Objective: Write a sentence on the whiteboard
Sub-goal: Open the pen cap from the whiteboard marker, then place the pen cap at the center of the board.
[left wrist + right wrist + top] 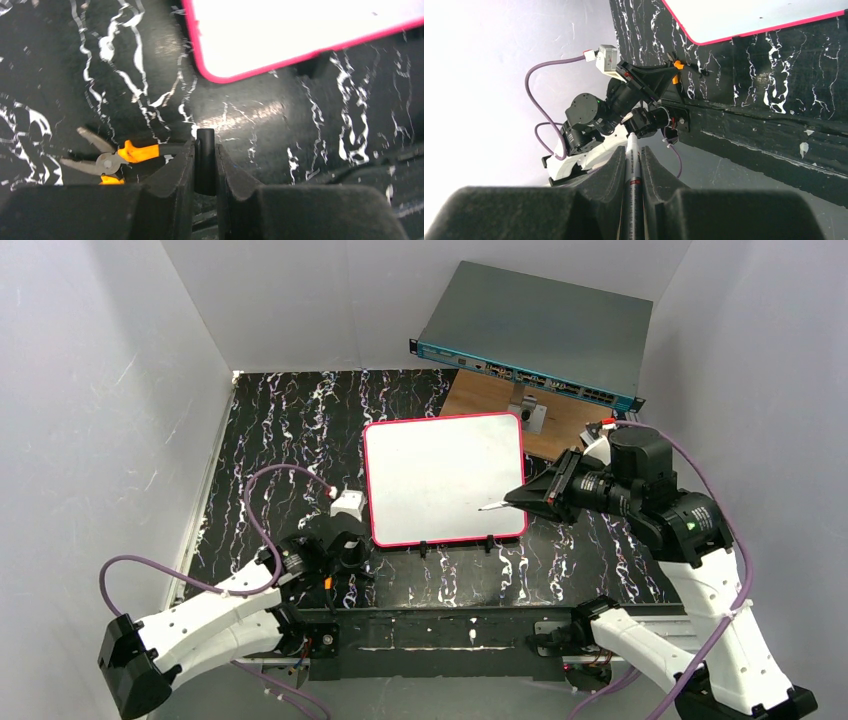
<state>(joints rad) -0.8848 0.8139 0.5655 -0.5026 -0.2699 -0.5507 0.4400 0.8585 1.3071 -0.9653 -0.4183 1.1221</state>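
Top external view: the whiteboard (pixel 445 480) lies flat on the black marbled table (pixel 290 430), directly ahead of the right gripper (pixel 520 498). Its pink-red frame is nearly all in sight and its face is plain white. The right gripper is pinched on a marker (pixel 495 505), whose pale tip reaches out from the fingertips over the board's lower right part; whether the tip touches the surface cannot be told. In the right wrist view the marker's barrel lies clamped lengthwise between the two black fingers, with a framed corner of the board ahead and to the upper right. The left gripper (pixel 205 147) sits just off the board's near left corner, which shows ahead and to the right of its fingertips in the left wrist view. Its fingers are pressed on a short black cylinder (pixel 205 160) standing upright between them. Left of those fingertips, close by on the table, lie pliers (pixel 107 161) with orange handles. Well beyond the right gripper, past the board's far edge, a grey-teal network switch (pixel 540 335) sits at the back wall over a brown wooden panel (pixel 490 400).
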